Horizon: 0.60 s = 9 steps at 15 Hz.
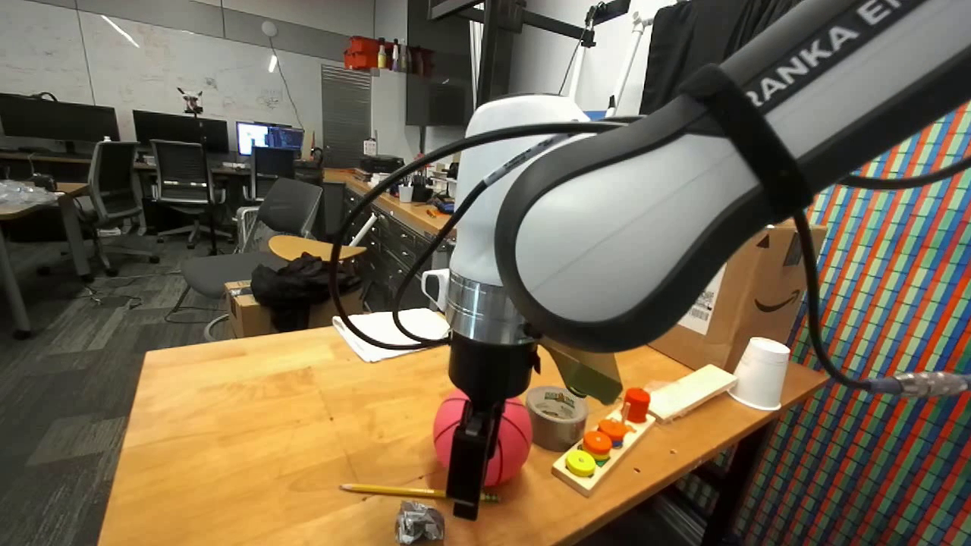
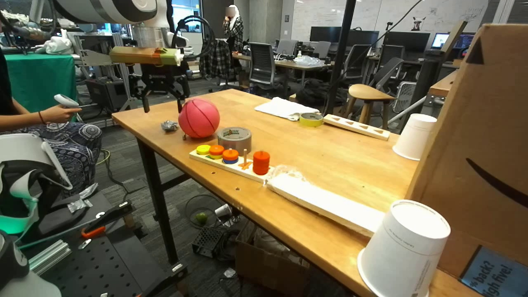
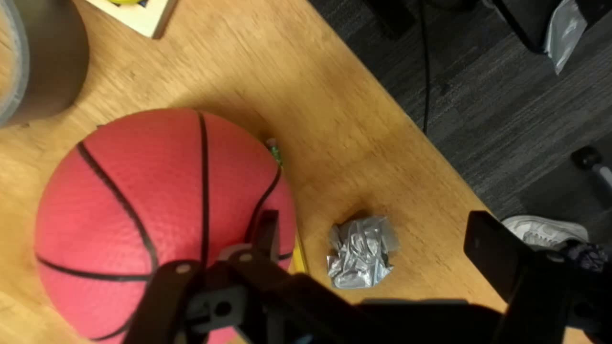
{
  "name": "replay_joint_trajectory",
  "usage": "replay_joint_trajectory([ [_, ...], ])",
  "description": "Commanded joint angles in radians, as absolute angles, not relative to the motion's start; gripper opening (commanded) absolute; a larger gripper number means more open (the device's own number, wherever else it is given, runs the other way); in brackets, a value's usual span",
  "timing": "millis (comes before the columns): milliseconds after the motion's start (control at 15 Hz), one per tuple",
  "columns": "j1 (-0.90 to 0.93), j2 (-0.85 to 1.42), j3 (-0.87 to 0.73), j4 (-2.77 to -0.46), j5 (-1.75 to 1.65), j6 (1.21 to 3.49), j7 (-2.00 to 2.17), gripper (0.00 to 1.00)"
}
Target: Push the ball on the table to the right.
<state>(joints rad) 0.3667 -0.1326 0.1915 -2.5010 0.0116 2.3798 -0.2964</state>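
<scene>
The pinkish-red ball (image 1: 517, 447) with dark seams rests on the wooden table (image 1: 243, 425), partly behind my gripper (image 1: 466, 506) in an exterior view. From elsewhere, the ball (image 2: 199, 118) stands near a table corner with the gripper (image 2: 163, 108) beside it, fingers pointing down. Its jaws are wide apart with nothing held. In the wrist view the ball (image 3: 162, 191) fills the left side, and one finger of the gripper (image 3: 373, 229) overlaps the ball's edge. Whether they touch, I cannot tell.
A grey tape roll (image 2: 235, 141) and a peg board (image 2: 231, 161) with coloured rings stand close to the ball. Crumpled foil (image 3: 361, 253) lies below the open jaws. A pencil (image 1: 394, 491) lies by the ball. White cups (image 2: 406, 247) and a cardboard box (image 2: 474, 136) stand further along.
</scene>
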Motion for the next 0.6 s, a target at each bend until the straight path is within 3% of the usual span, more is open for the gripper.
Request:
replay_joint_trajectory([
  [0, 0.326, -0.119, 0.212, -2.446, -0.046, 2.318, -0.301, 1.0],
  [533, 0.294, -0.044, 0.187, -2.374, 0.026, 2.327, -0.422, 1.0],
])
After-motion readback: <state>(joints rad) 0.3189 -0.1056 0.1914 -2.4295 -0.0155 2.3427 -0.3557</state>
